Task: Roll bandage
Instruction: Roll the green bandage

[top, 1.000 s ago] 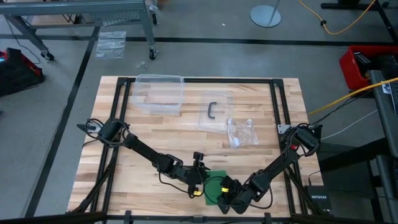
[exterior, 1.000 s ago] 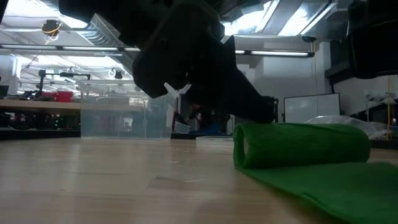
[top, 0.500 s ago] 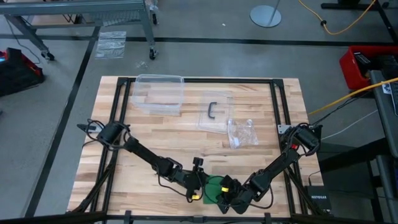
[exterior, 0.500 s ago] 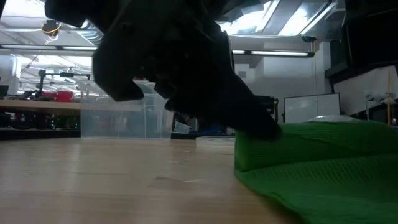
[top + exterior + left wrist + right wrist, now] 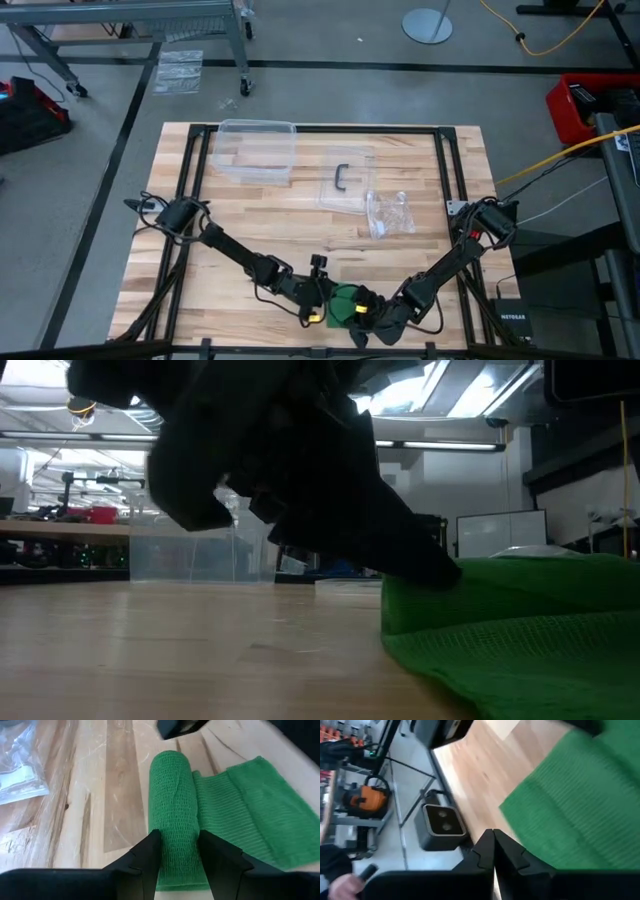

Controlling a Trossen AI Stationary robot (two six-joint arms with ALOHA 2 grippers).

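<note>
The bandage (image 5: 172, 815) roll is lying between the left gripper (image 5: 177, 852) fingers, which are grasping it. The right gripper (image 5: 493, 851) is hovering beside it, jaws clenched empty.

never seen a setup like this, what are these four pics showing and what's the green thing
Two dark robot arms work at a wooden table. One picture looks straight down, one looks level across the tabletop, and two come from cameras on the arms' wrists. The green thing is a bright green cloth bandage, partly rolled, its loose end flat on the wood. The left gripper has its fingers on either side of the roll's end. The right gripper is shut, holding nothing, over the flat end. Farther back lie a clear plastic box, a clear lid with a dark handle and a clear plastic bag.
</note>
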